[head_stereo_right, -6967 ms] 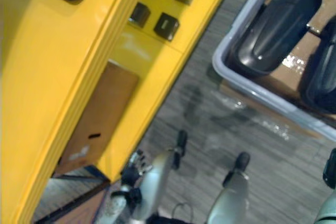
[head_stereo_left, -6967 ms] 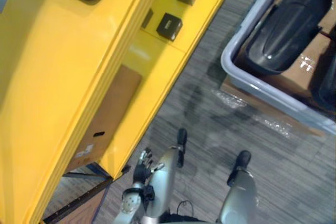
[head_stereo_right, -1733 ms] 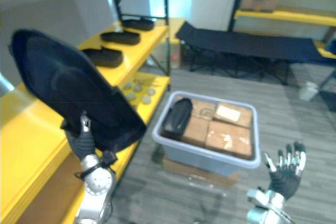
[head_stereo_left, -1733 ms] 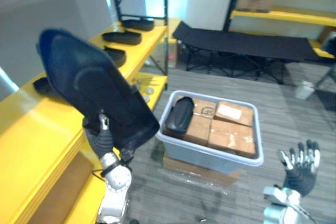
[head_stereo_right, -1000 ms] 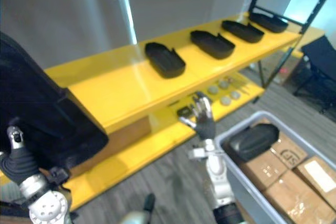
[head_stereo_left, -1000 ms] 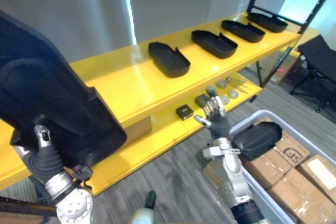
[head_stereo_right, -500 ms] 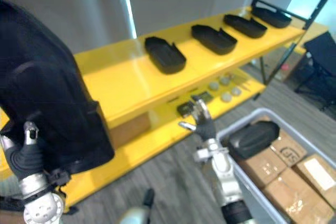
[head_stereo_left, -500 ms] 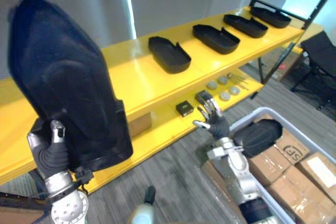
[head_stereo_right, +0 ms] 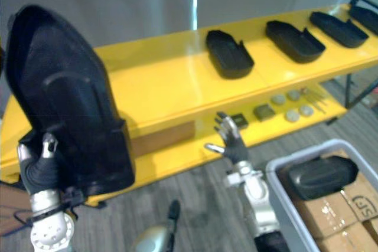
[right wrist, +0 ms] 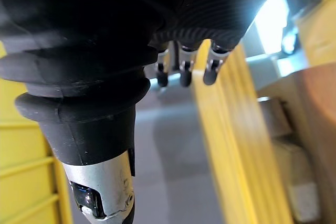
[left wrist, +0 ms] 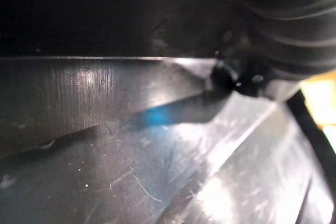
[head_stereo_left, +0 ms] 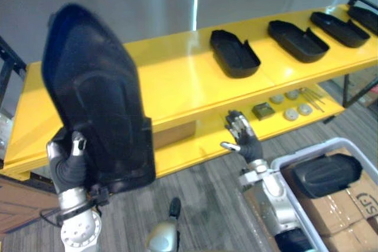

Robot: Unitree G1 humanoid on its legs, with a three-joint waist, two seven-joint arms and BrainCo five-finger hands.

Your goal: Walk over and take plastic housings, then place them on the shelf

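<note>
1. The left hand (head_stereo_left: 69, 166) is gripping the black plastic housing (head_stereo_left: 97, 104) by its lower edge, with thumb and fingers curling round that edge.
2. The black plastic housing is standing upright above the left hand, its narrow end pointing up. It is hanging in the air in front of the left end of the yellow shelf (head_stereo_left: 177, 81) and is not resting on it.
3. The right hand (head_stereo_left: 245, 140) is hovering empty, with its fingers straight and spread wide. It is reaching toward the front edge of the lower board (head_stereo_left: 195, 146) of the yellow shelf.
4. The grey bin (head_stereo_left: 295, 156) is sitting on the floor just beside the right arm. A second housing (head_stereo_left: 326, 173) is lying in it on top of cardboard boxes (head_stereo_left: 348, 205).
5. On the lower board, a small dark block (head_stereo_left: 263, 110) and several round discs (head_stereo_left: 290, 113) are lying side by side. A brown carton (head_stereo_left: 174, 134) is sitting further left, under the top board.
6. On the top board, a row of housings is lying hollow side up: the nearest housing (head_stereo_left: 234, 53), the next housing (head_stereo_left: 298, 39) and the far housing (head_stereo_left: 344, 28) are lying well apart from one another.
7. The part of the top board between the held housing and the nearest housing is showing bare yellow.
</note>
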